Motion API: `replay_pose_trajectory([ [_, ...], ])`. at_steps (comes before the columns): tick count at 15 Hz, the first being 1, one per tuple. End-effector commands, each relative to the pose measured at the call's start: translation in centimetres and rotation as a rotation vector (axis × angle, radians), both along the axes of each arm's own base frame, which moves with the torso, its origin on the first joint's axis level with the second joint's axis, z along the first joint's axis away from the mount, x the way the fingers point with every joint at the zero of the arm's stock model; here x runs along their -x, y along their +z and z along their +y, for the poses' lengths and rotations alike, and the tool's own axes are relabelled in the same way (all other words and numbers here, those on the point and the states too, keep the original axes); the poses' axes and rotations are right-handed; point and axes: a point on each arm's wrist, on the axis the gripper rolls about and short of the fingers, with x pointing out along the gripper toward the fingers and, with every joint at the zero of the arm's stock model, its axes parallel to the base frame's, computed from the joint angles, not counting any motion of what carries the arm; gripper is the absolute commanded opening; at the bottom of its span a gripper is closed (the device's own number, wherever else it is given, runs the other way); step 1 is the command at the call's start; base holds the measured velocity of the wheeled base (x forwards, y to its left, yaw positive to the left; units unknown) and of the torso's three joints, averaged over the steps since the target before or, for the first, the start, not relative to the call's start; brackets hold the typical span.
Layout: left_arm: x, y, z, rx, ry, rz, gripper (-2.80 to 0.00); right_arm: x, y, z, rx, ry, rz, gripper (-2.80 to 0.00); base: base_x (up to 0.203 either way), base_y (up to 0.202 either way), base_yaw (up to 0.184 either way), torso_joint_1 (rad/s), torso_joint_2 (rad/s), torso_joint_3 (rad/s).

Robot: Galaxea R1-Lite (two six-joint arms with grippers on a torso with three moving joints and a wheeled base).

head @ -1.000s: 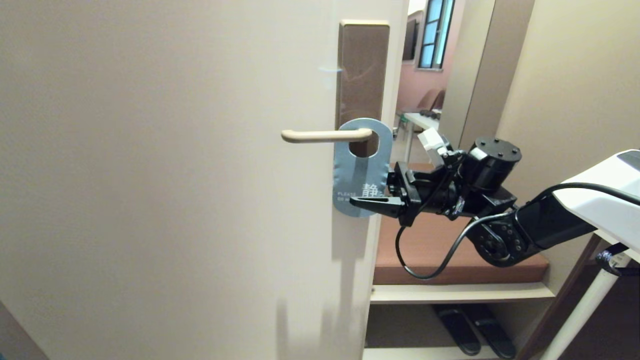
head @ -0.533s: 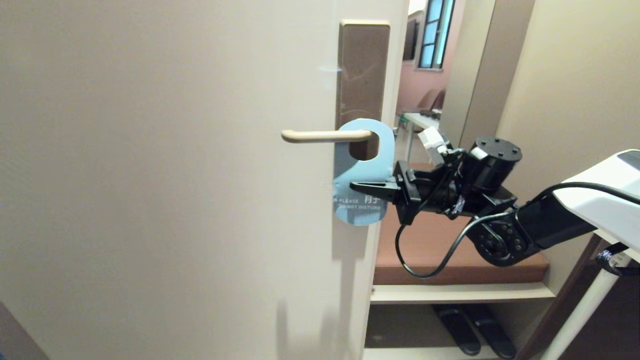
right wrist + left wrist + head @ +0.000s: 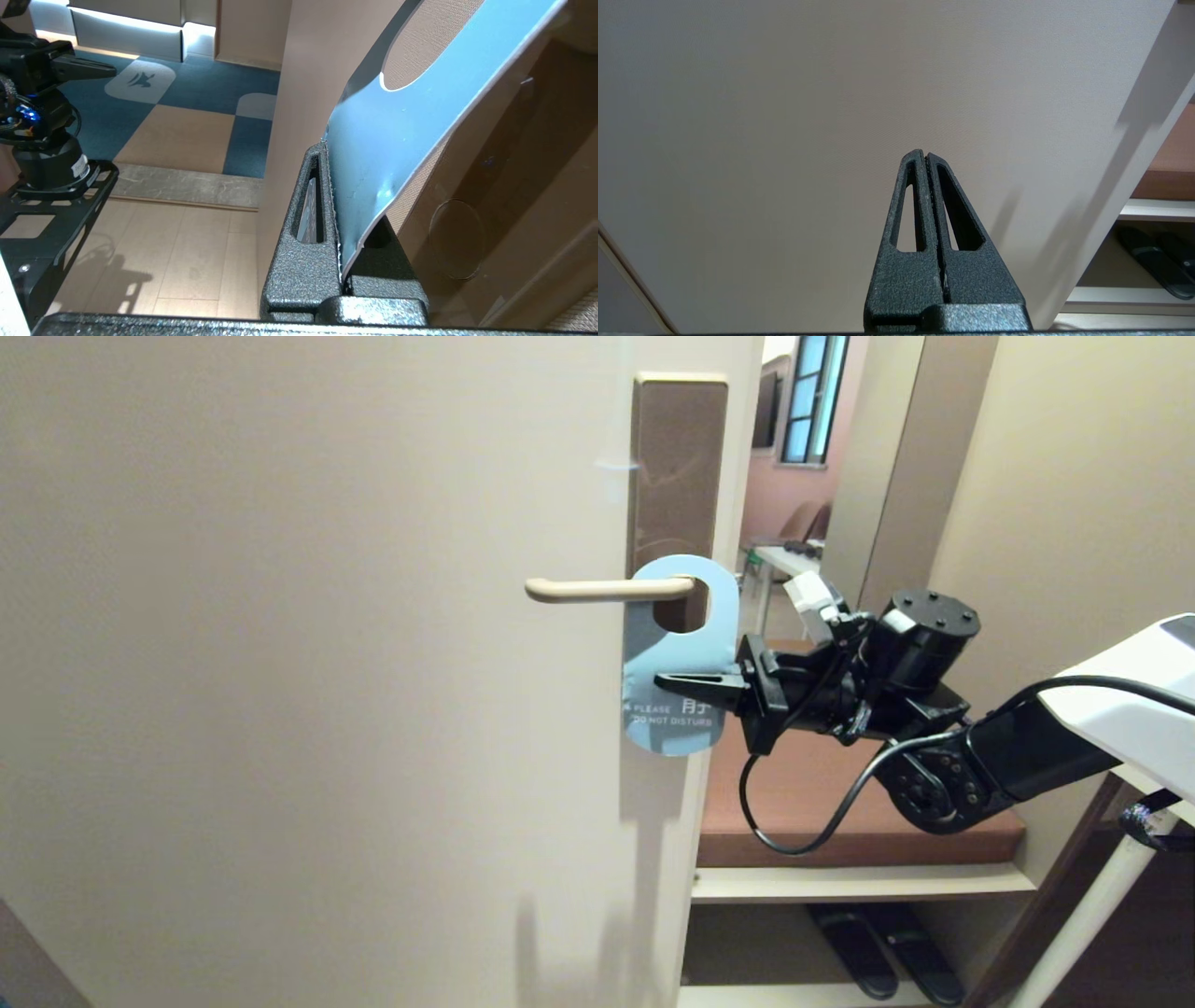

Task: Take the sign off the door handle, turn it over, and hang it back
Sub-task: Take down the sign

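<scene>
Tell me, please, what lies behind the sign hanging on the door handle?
Through the hole of the sign, the brown metal plate shows, with the door handle passing through. The lower plate and door edge behind the card are covered.

Probably slippers [image 3: 882, 952] under brown bench [image 3: 840, 803]

The sign [image 3: 674, 653] is light blue with white lettering, the door handle [image 3: 597, 588] cream-beige on a brown plate [image 3: 677, 457], the door [image 3: 308, 663] pale beige.
</scene>
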Motion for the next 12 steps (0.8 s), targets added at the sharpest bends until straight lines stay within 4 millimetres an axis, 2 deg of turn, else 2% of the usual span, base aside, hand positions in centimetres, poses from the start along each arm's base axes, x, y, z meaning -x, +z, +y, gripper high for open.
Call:
replay_pose_trajectory([
  [1,0.0,0.0,0.0,0.0,0.001,-0.001,-2.8,0.2,0.4,-0.1,-0.004,0.004,-0.013,-2.8,0.0,0.0,0.0,0.0,0.0,0.0],
  [12,0.0,0.0,0.0,0.0,0.001,-0.001,-2.8,1.7,0.3,0.2,-0.006,-0.05,0.0,-2.8,0.0,0.0,0.0,0.0,0.0,0.0],
])
